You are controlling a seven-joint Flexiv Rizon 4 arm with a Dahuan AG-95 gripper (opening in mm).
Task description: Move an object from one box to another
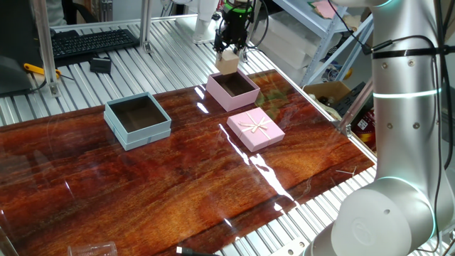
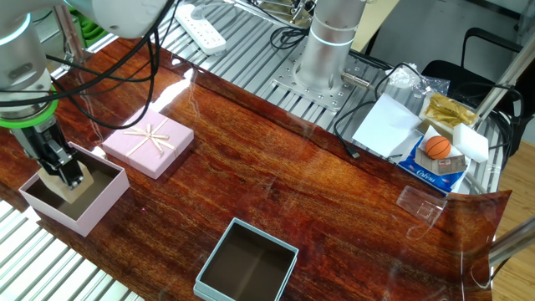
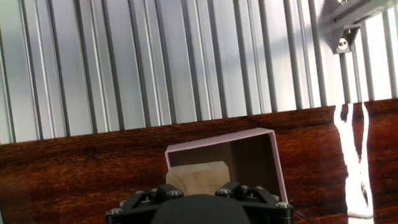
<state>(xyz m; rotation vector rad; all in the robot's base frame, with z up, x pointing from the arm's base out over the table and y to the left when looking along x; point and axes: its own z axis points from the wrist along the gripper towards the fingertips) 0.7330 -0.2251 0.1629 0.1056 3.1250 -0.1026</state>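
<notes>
My gripper [image 1: 229,51] is shut on the tan wooden cube [image 1: 227,62] and holds it just above the far corner of the pink box [image 1: 233,91]. In the other fixed view the cube [image 2: 70,180] hangs in the gripper [image 2: 63,167] over the pink box [image 2: 75,194] at the left. In the hand view the cube [image 3: 198,177] sits between the jaws with the pink box [image 3: 249,155] beneath it. The pale blue-grey box [image 1: 137,119] stands open on the left of the table and also shows in the other fixed view [image 2: 247,262].
A flat pink lid with a ribbon bow [image 1: 255,129] lies just in front of the pink box. A keyboard [image 1: 92,41] and a small black item [image 1: 100,65] lie on the ribbed metal surface behind. The arm's base [image 1: 398,142] stands at the right.
</notes>
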